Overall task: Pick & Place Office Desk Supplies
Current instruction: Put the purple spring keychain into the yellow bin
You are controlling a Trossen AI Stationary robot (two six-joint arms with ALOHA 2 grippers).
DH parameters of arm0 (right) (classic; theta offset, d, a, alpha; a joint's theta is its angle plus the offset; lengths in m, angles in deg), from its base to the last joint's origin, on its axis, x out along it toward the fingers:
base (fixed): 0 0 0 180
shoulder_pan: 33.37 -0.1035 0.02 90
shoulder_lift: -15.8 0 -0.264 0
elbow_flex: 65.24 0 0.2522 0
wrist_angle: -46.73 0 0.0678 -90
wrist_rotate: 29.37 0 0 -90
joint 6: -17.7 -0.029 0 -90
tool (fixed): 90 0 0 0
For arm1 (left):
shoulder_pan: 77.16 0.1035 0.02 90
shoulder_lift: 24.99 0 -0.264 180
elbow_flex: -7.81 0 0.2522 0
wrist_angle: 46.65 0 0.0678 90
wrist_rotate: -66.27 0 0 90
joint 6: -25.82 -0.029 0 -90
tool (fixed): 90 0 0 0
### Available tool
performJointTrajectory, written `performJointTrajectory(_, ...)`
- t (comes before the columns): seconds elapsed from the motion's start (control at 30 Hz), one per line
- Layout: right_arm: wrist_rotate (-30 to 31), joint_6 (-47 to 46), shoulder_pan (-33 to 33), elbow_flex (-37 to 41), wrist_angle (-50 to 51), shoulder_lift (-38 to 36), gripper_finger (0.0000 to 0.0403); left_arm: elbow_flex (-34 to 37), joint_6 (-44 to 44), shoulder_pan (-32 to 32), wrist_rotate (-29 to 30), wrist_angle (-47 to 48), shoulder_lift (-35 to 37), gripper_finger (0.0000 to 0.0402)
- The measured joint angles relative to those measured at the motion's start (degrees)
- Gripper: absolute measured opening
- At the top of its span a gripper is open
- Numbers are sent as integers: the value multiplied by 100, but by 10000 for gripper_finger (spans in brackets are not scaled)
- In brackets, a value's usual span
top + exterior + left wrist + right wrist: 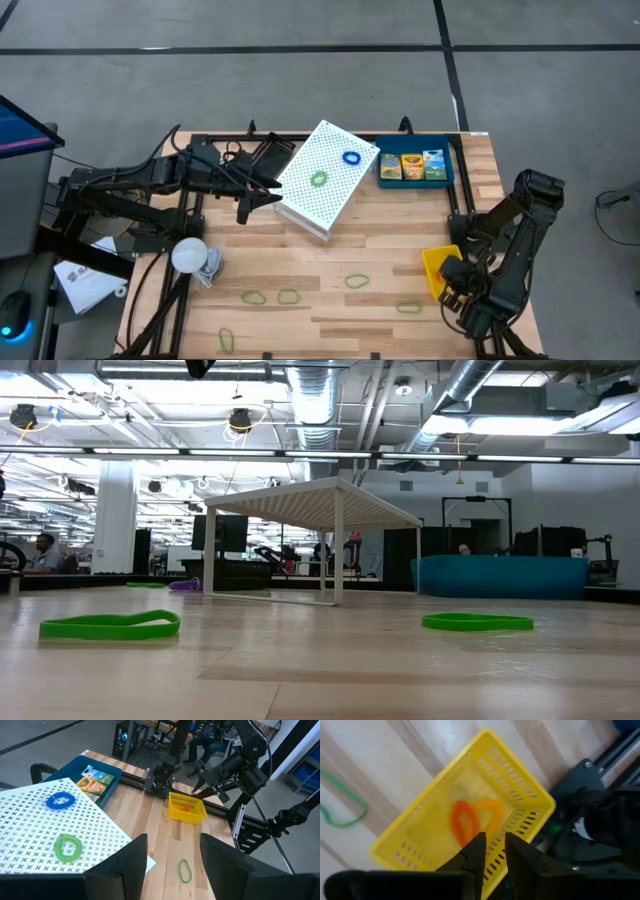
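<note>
— rubber bands: red band and orange band (472, 822) lying together on the floor of the yellow tray (520, 795), thin, bright. yellow tray at the right edge of the table (330, 265), perforated walls, otherwise bare inside.

— and the claw over it?

— right gripper (492, 851) just above the tray, fingers a narrow gap apart, nothing between them, bands lying loose below.

— other bands?

— green loops scattered flat on the wood: one (357, 281) near the middle, one (408, 307) closer to the yellow tray, two (254, 297) side by side further left. green band (319, 179) and blue band (351, 158) resting on the white perforated panel (335, 205), both small and coiled thick.

— crayons?

— three crayon packs (411, 166) lined up side by side in the blue tray (447, 180) at the far right corner, yellow and green boxes.

— left side?

— left gripper (172, 855) beside the white panel's edge, fingers partly open, empty. white round object (190, 254) near the left edge of the table.
</note>
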Motion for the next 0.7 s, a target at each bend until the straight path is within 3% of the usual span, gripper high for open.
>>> performJointTrajectory(0.47, 129, -446, 0, -2, 65, 0, 109, 0, -6, 0, 92, -65, 0, 176)
performJointTrajectory(0.57, 129, -446, 0, -2, 67, 0, 109, -1, -21, 51, 263, -612, -48, 176)
performJointTrajectory(0.7, 131, -446, 7, -2, 70, 0, 109, -10, -449, 395, 243, -2228, -151, 176)
